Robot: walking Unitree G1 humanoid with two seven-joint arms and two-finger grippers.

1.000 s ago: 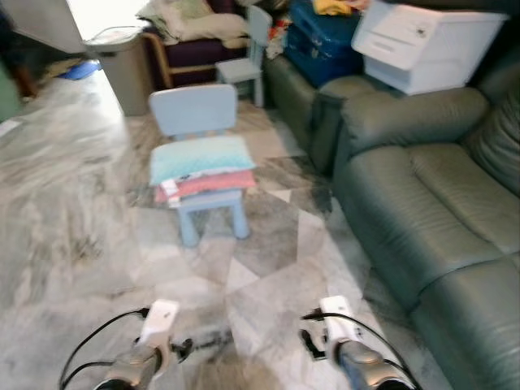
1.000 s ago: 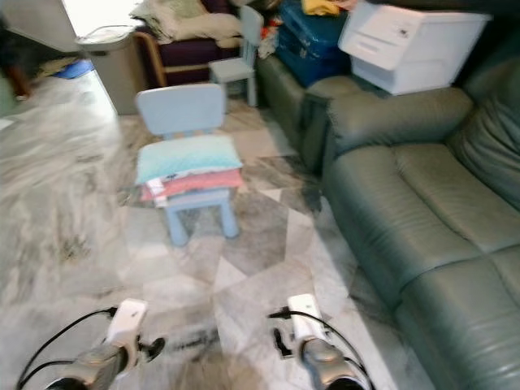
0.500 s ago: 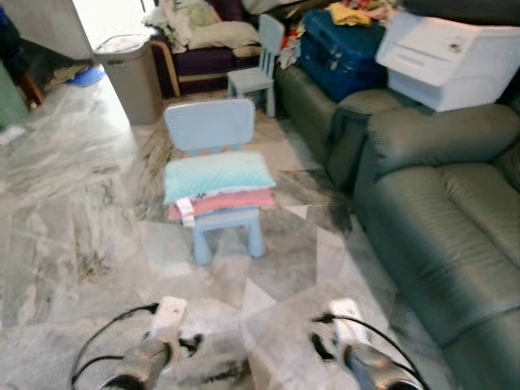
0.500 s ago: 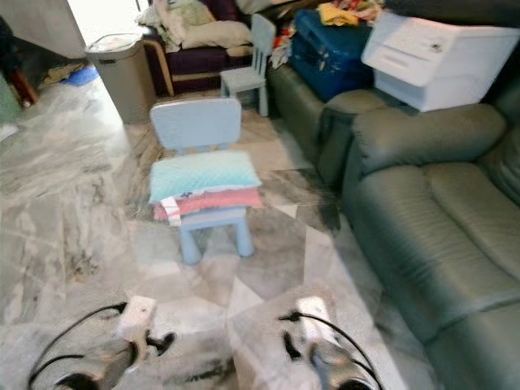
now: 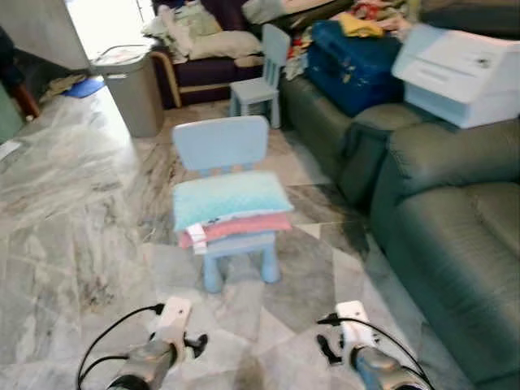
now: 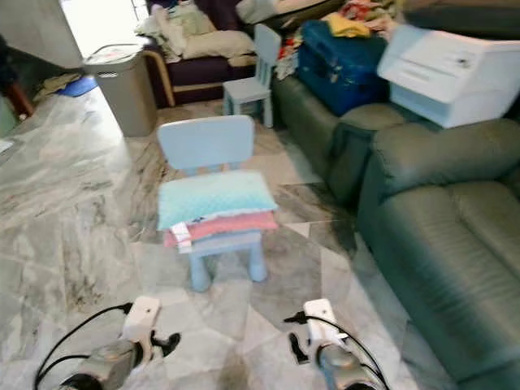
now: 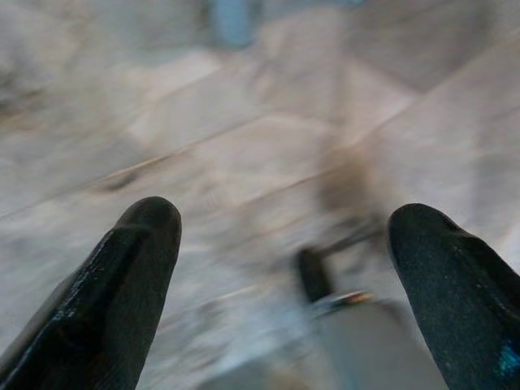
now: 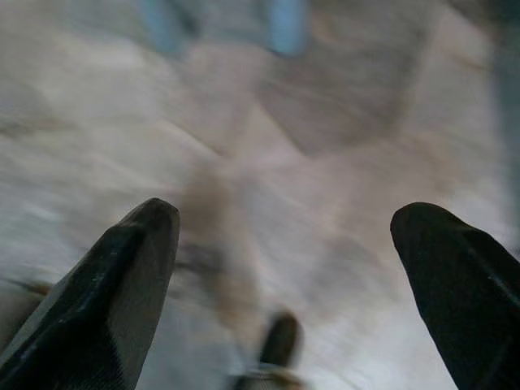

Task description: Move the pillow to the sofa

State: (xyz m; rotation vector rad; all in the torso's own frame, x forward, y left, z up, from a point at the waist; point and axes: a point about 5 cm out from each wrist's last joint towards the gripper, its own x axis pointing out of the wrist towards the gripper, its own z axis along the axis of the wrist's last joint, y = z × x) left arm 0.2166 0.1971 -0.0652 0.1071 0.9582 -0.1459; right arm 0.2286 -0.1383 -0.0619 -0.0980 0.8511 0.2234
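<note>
While the robot faces the room from the marble floor (image 5: 65, 211), the teal pillow (image 5: 229, 200) lies on top of a pink pillow (image 5: 244, 227) on the seat of a small light-blue chair (image 5: 221, 146) — well apart from the green sofa (image 5: 455, 227), which stands to the robot's right. The left gripper (image 7: 280, 244) and the right gripper (image 8: 284, 244) hang low over the floor, each with its fingers spread wide and nothing between them. A grey bin (image 5: 132, 88) and a second small chair (image 5: 262, 81) stand farther back.
</note>
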